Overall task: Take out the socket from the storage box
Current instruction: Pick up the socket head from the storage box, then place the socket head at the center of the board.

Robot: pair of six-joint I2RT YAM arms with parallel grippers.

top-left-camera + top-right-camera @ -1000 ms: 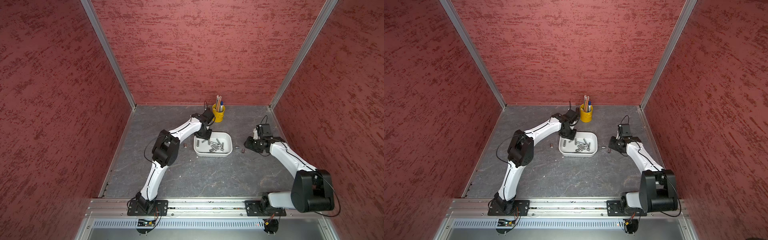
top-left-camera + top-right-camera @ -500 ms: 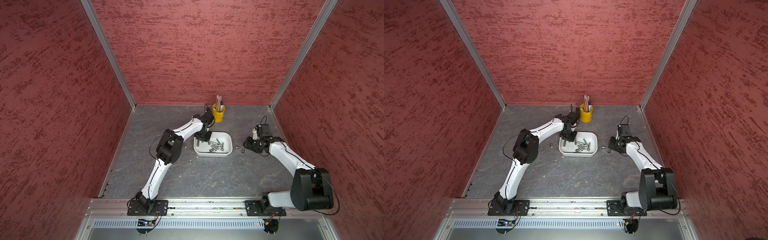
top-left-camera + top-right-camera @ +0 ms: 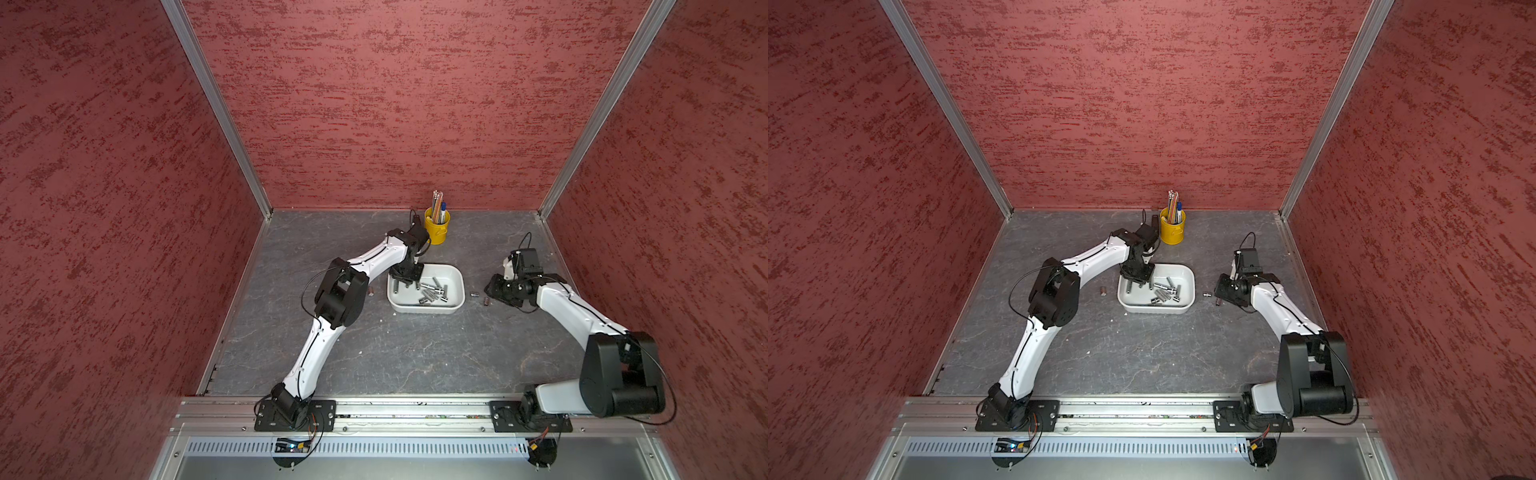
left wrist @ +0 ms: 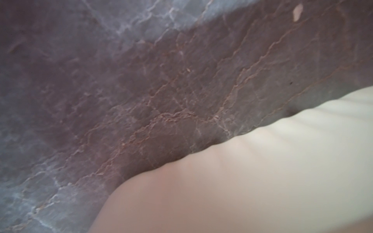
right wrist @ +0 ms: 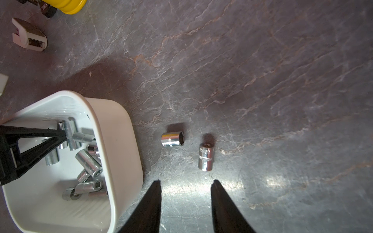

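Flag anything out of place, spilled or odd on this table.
Two sockets lie on their sides on the table beside the storage box: the nearer socket and the farther socket. A small cylinder, likely a third socket, sits off the box's opposite side. They look set out rather than spilled. Nothing seems damaged.

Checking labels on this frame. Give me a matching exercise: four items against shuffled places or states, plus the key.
Items
1. left end effector
2. right end effector
3. yellow pen cup
4. loose socket

Places or states
A. lying on the table, just outside the storage box
B. open, holding nothing, outside the storage box
C. upright near the back wall
D. shut, tips down inside the storage box

Pairs: 1-D, 2-B, 3-C, 4-A
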